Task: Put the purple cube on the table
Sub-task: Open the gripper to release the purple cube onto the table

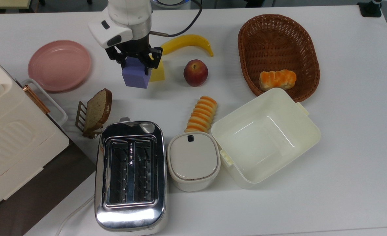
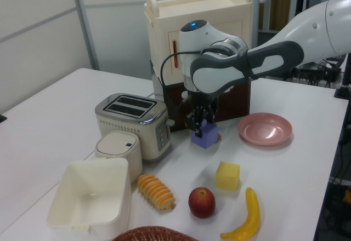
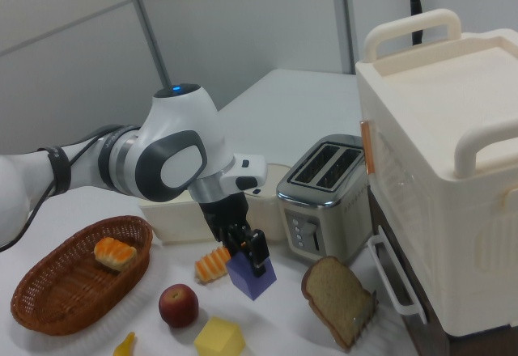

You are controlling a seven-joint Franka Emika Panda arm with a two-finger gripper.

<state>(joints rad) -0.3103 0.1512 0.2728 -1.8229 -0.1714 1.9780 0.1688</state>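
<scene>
My gripper [image 1: 135, 64] is partly open around the purple cube [image 1: 134, 78], a matte blue-violet block held tilted close over the white table [image 1: 351, 98]. It hangs between the pink plate [image 1: 59, 65] and the apple, just in front of the pale yellow block [image 1: 159, 74], which it partly hides. In the left view the purple cube [image 2: 204, 139] sits low under the gripper [image 2: 201, 127], near the bread rack. In the right view the purple cube [image 3: 252, 277] tilts below the gripper [image 3: 248, 252]; I cannot tell whether it touches the table.
An apple [image 1: 195, 72] and a banana [image 1: 187, 42] lie to the top view's right of the cube. A bread slice in a rack [image 1: 96, 111], toaster [image 1: 130, 173], lidded pot [image 1: 193, 160], striped roll [image 1: 202, 113], open white box [image 1: 265, 136], wicker basket [image 1: 278, 55] and cream cabinet [image 1: 10, 141] surround them.
</scene>
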